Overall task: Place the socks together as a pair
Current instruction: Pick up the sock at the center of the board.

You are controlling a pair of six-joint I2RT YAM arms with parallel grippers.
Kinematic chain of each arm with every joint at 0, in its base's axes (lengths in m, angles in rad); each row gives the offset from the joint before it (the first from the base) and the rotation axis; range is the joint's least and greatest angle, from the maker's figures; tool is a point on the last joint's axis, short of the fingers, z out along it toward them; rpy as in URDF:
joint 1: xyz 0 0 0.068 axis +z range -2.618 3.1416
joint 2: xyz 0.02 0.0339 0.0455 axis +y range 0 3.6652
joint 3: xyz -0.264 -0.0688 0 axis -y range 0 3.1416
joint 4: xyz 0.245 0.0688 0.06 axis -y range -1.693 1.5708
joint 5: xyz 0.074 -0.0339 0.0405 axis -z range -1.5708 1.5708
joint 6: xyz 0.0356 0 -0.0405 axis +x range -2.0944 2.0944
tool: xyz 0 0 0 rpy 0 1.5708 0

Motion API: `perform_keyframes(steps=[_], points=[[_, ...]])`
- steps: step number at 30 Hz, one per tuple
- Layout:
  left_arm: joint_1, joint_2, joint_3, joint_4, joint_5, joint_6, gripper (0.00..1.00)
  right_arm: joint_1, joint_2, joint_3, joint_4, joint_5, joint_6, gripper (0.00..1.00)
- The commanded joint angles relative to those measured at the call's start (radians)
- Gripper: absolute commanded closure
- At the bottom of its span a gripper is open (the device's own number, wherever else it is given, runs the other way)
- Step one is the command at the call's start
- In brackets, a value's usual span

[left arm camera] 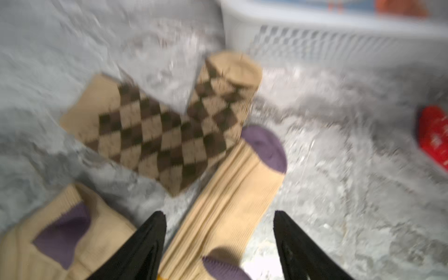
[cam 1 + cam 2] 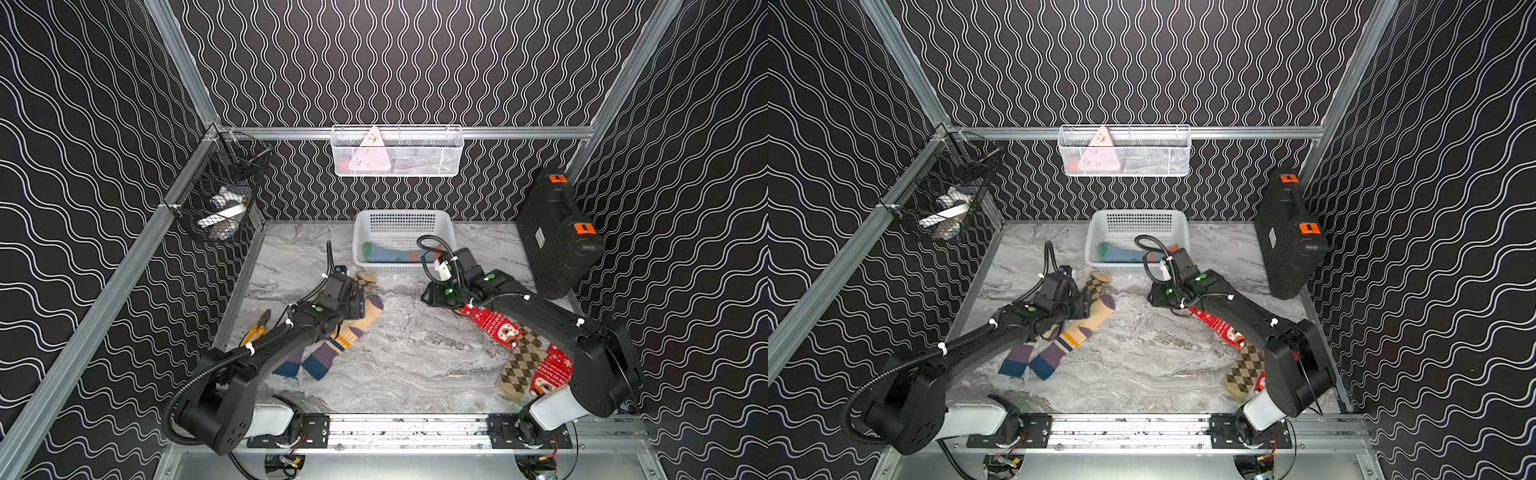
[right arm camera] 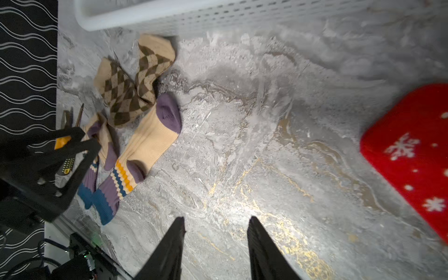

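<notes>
Just below left hand (image 1: 219,213) — striped sock (image 1: 242,174), flat

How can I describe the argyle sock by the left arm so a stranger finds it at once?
Start at the white basket on the table. Just before its left front corner lies a tan sock with brown diamonds, bent in a V. Its neighbours are cream with purple toes; the other diamond sock lies far right among red ones.

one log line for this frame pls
left gripper: open over striped sock | right gripper: open, empty | blue sock: in basket
</notes>
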Motion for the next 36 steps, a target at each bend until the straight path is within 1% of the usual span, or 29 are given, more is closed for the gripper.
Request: perform_keyframes(steps=[1,3,5,8,12,16,19,21,22,25,27,28,30,32,35,36], points=[[-0.033,0.078,0.013,0.077,-0.004,-0.027,0.25,0.047,0.015,-0.002,0.045,0.050,0.044,0.56],[-0.081,0.139,0.067,0.075,-0.045,-0.022,0.25,0.055,-0.007,-0.003,0.041,0.061,0.051,0.56],[-0.130,0.202,0.127,0.068,-0.075,-0.026,0.25,0.055,-0.052,-0.053,0.025,0.086,0.053,0.56],[-0.180,0.303,0.216,0.071,-0.098,-0.036,0.25,0.056,-0.120,-0.083,-0.018,0.136,0.046,0.56],[-0.194,0.460,0.337,0.030,-0.125,-0.047,0.29,0.052,-0.201,-0.123,-0.062,0.175,0.041,0.56],[-0.193,0.553,0.399,0.001,-0.165,-0.053,0.36,0.050,-0.266,-0.156,-0.085,0.204,0.033,0.56],[-0.194,0.606,0.428,-0.007,-0.183,-0.049,0.43,0.045,-0.293,-0.175,-0.097,0.225,0.024,0.57],[-0.193,0.634,0.445,-0.008,-0.183,-0.048,0.52,0.041,-0.306,-0.187,-0.099,0.228,0.021,0.59],[-0.193,0.644,0.446,-0.005,-0.178,-0.050,0.60,0.038,-0.310,-0.193,-0.097,0.229,0.019,0.60],[-0.197,0.654,0.448,0.006,-0.148,-0.057,0.81,0.023,-0.329,-0.215,-0.097,0.235,0.012,0.64],[-0.210,0.633,0.437,0.016,-0.120,-0.066,0.92,0.000,-0.345,-0.229,-0.096,0.235,0.009,0.67],[-0.220,0.610,0.432,0.018,-0.097,-0.073,0.95,-0.019,-0.354,-0.239,-0.096,0.228,0.007,0.68],[-0.255,0.552,0.422,0.032,-0.043,-0.089,0.98,-0.067,-0.375,-0.255,-0.091,0.204,0.001,0.71],[-0.307,0.490,0.434,0.046,0.022,-0.114,0.99,-0.135,-0.396,-0.279,-0.077,0.149,-0.008,0.73],[-0.410,0.420,0.502,0.045,0.077,-0.137,0.99,-0.251,-0.420,-0.304,-0.057,0.062,-0.019,0.76],[-0.442,0.405,0.524,0.045,0.086,-0.140,0.98,-0.273,-0.425,-0.305,-0.060,0.045,-0.023,0.76]])
